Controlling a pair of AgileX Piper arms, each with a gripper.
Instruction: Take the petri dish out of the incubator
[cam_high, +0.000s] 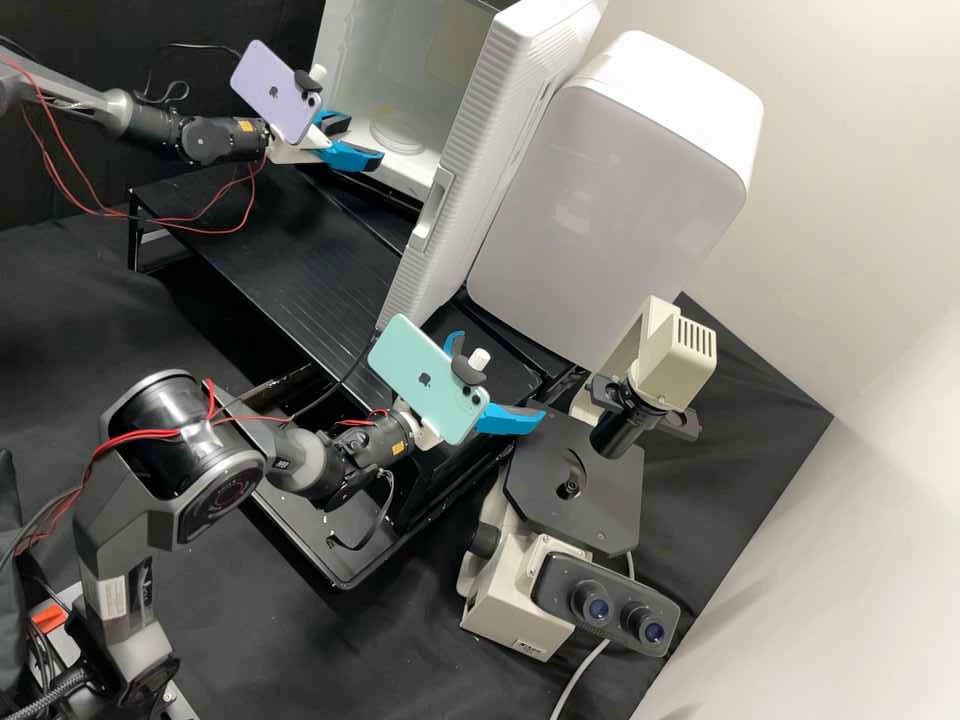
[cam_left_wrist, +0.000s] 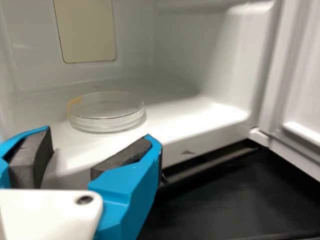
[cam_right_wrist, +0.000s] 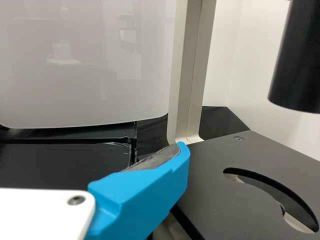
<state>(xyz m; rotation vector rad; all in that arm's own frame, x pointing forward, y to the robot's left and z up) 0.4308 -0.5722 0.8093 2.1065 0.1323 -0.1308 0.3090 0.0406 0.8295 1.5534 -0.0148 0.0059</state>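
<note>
Petri dish (cam_left_wrist: 106, 111): clear and lidded, flat on the incubator's white floor. It sits back from the front lip, though nearer to it than to the back wall, and below a beige panel (cam_left_wrist: 85, 30). In the high view it shows as a pale round shape (cam_high: 400, 133) inside the chamber.
Incubator (cam_high: 400, 50): white, standing at the far end of a black raised platform (cam_high: 300, 260). Its door (cam_high: 470, 150) is swung wide open, ribbed edge toward the camera.
Left end effector (cam_left_wrist: 94, 142): fingers spread apart and nothing between the grey pads. It hovers just outside the chamber's front lip, in line with the dish but not touching it. In the high view it is at the chamber mouth (cam_high: 345, 140), with a purple phone (cam_high: 277, 90) clamped on the wrist.
Right end effector (cam_high: 488, 385): the blue fingers stand apart and hold nothing. It hangs at the platform's near end, between the open door and the microscope. One blue finger (cam_right_wrist: 150, 185) lies just beside the edge of the black stage (cam_right_wrist: 240, 170). A mint phone (cam_high: 425, 380) is on the wrist.
Microscope (cam_high: 560, 590): off-white, on the black-covered tabletop (cam_high: 740, 450) toward its near right edge, eyepieces facing the camera.
Wiring: red leads (cam_high: 60, 130) run along the left arm.
</note>
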